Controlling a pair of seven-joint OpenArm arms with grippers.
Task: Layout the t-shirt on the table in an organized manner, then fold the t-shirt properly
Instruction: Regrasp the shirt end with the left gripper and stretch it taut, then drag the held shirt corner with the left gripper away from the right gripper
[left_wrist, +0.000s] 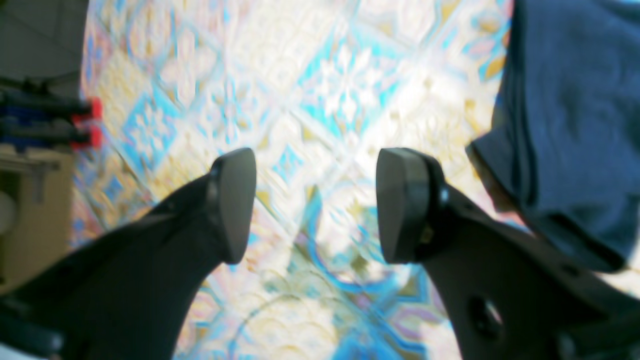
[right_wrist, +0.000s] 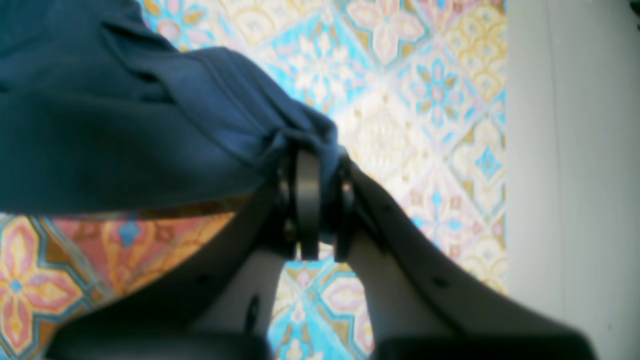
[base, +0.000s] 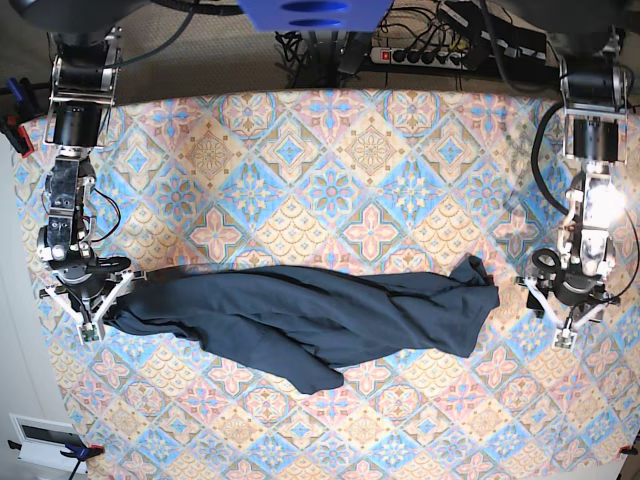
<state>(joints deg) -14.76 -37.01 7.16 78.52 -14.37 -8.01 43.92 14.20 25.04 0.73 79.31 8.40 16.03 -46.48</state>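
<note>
There are no words, numbers, brand names or signs to read in any of these pictures. The t-shirt (base: 310, 320) is plain dark blue, with no print or label showing. The table (base: 330, 180) cloth has only flower and diamond shapes on it, no letters. Both wrist views are too blurry to show any small writing.
</note>
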